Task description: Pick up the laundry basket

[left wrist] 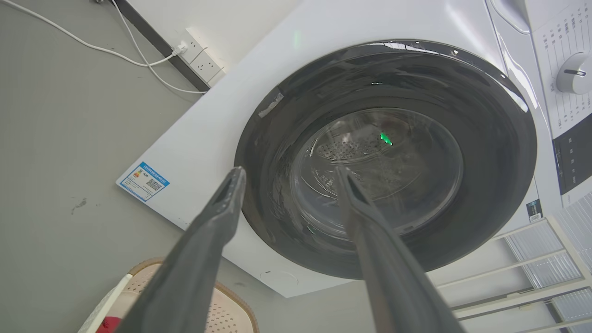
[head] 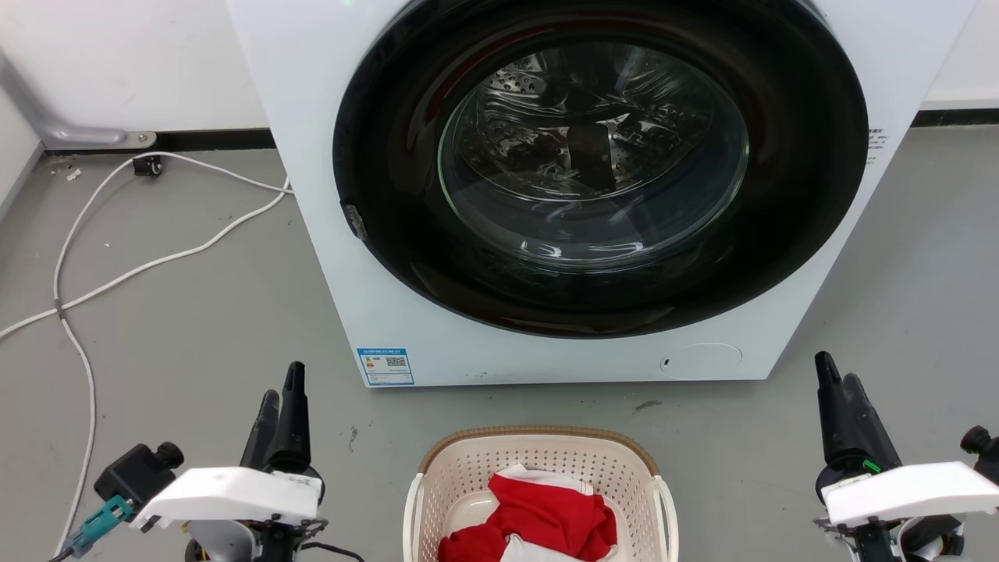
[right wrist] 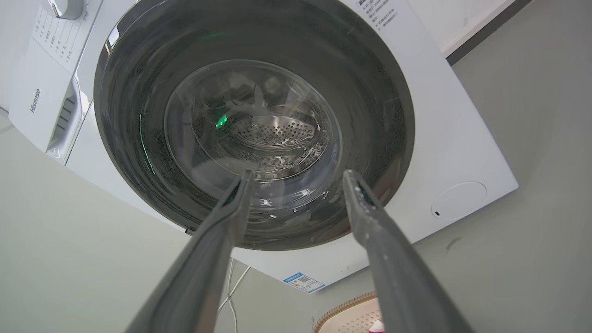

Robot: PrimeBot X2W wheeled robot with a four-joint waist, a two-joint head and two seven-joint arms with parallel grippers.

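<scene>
**Both tools spread and empty; basket on the floor between them**

The left tool is seen at the lower left of the head view, fingers pointing up toward the washing machine. In the left wrist view its two dark fingers are spread well apart, and nothing is held between them. The right tool is seen at the lower right. Its fingers are likewise spread apart and empty in the right wrist view. Neither tool is touching anything.

The laundry basket is set on the grey floor between the two tools, at the bottom middle of the head view and just in front of the machine. Its brown rim and cream perforated walls can be made out, with a white handle on each side. Red and white garments are heaped inside it. A corner of the basket is also caught at the bottom edge of each wrist view.

Behind the basket, the machine's round dark door is closed, and the steel drum is visible through the glass. A blue label is stuck on the lower left of the front panel. A white cable is trailed across the floor to the left of the machine.
</scene>
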